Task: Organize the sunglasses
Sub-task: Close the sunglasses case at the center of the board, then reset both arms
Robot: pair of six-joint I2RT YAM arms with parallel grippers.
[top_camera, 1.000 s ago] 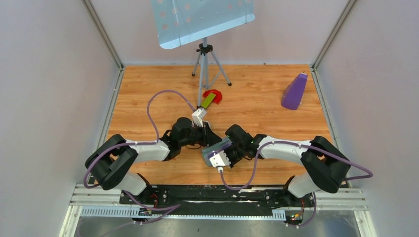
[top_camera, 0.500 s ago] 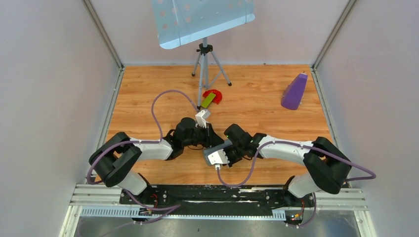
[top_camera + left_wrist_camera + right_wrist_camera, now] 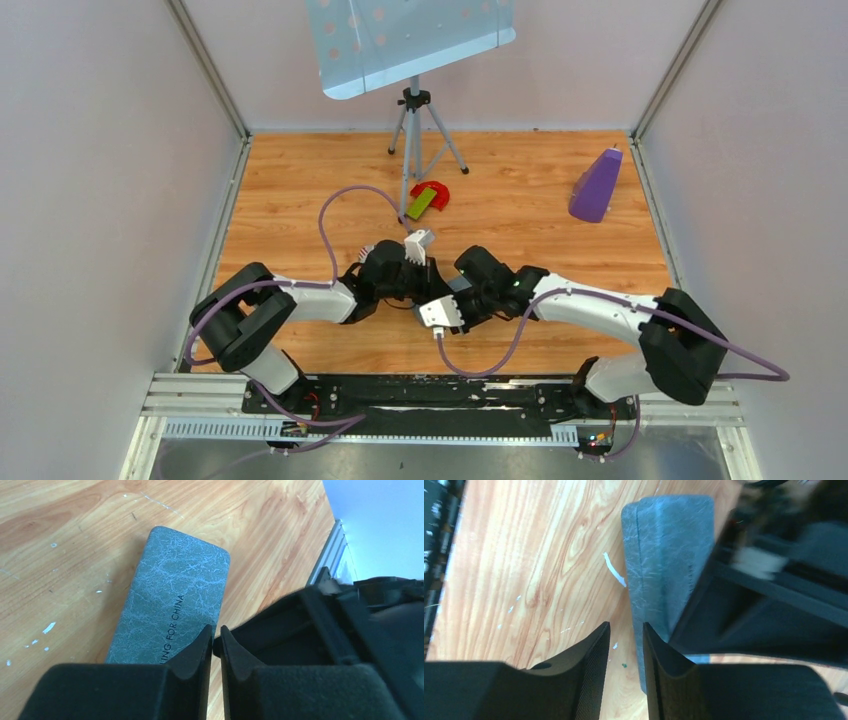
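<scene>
The sunglasses are out of view. A grey oblong case (image 3: 170,600) lies shut and flat on the wooden table, and the right wrist view shows it lengthwise. My left gripper (image 3: 215,631) hovers over the case's near right corner, fingers nearly touching, only a sliver of wood between them. My right gripper (image 3: 625,626) stands open beside the case's long edge. Bare wood shows between its fingers, and its right finger (image 3: 659,655) is close against the case's side. Seen from above, both grippers meet at the table's middle (image 3: 440,288) and cover most of the case.
A tripod music stand (image 3: 414,120) stands at the back centre. A red and green object (image 3: 428,197) lies just in front of it. A purple wedge-shaped object (image 3: 597,186) sits at the back right. Grey walls close in the table on both sides.
My right gripper has gone from shut to open beside the case. It has also risen a little, and the left one has come down a little.
</scene>
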